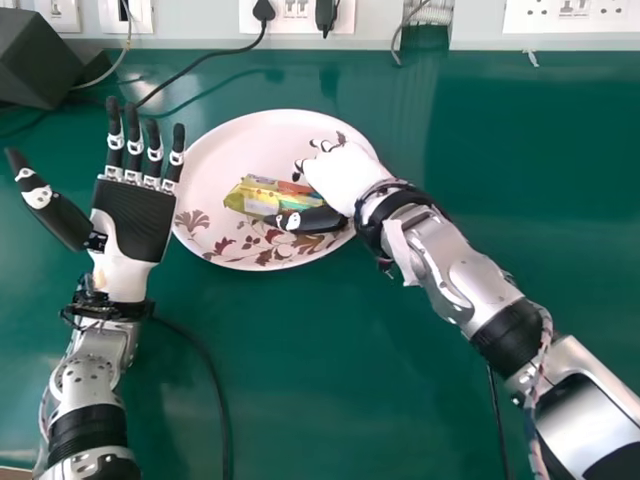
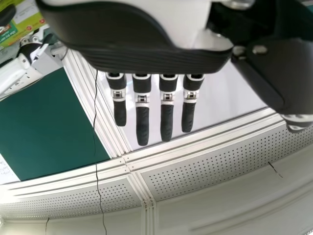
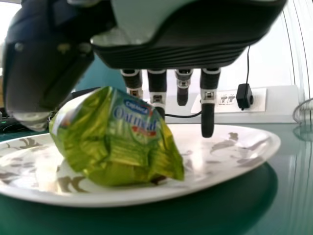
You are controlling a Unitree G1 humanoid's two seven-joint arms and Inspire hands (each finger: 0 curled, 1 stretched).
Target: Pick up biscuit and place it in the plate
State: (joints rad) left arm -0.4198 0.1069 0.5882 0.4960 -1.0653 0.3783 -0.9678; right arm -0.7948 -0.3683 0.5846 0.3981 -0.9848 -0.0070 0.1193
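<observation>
While biscuit [image 1: 250, 197] lies on plate [image 1: 230, 140] (floral), right hand [image 1: 345, 177] is beside it.

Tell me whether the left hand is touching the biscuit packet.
Apart: the head view shows a strip of the plate lying between the left hand and the biscuit packet.

left robot hand [image 1: 138, 222] splayed; right robot hand [image 1: 341, 180] unclenched

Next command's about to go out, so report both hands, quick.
Left hand: open, fingers straight.
Right hand: open, over the plate, beside the biscuit packet.
</observation>
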